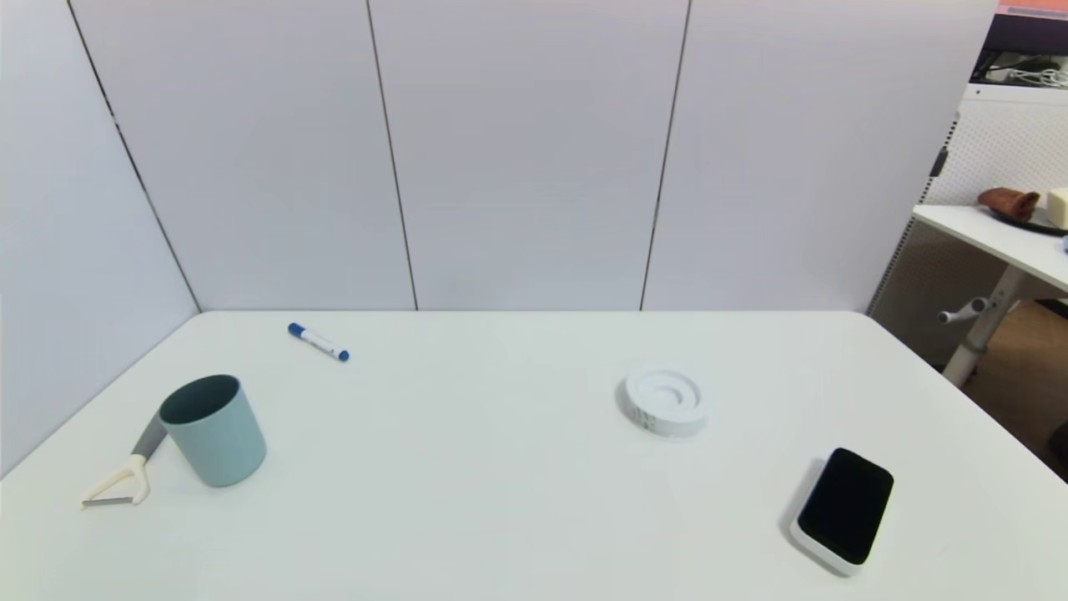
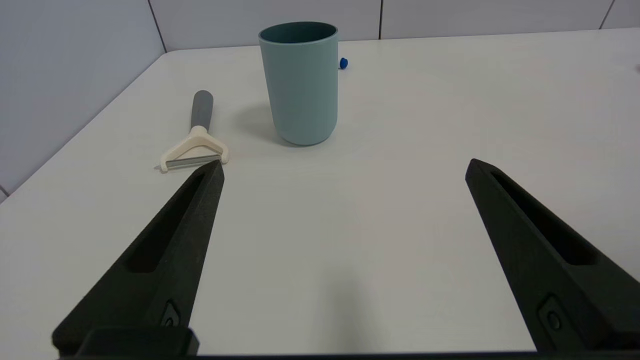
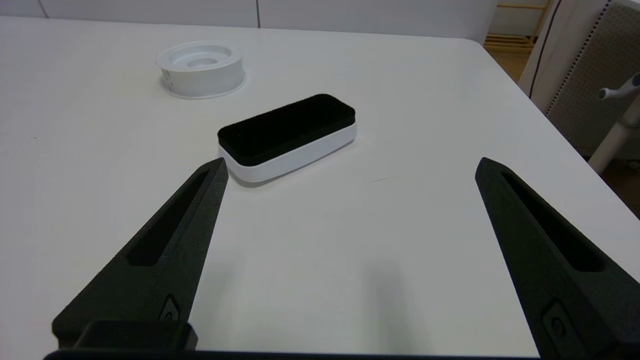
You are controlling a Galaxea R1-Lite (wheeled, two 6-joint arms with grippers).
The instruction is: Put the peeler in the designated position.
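The peeler [image 1: 125,472] lies flat near the table's left front, its cream forked head toward the front edge and its grey handle running back behind the cup. The left wrist view shows the peeler [image 2: 196,137] just beyond one fingertip of my left gripper [image 2: 345,167], which is open, empty and held short of it. My right gripper [image 3: 350,165] is also open and empty, hovering near the table's right front. Neither arm shows in the head view. The designated position is plain white tabletop with no mark that I can make out.
A teal cup [image 1: 214,428] [image 2: 301,80] stands upright right beside the peeler's handle. A blue-capped white marker [image 1: 318,341] lies at the back left. A white ring-shaped disc [image 1: 665,401] [image 3: 201,67] sits right of centre. A black-topped white eraser [image 1: 844,508] [image 3: 287,135] lies front right.
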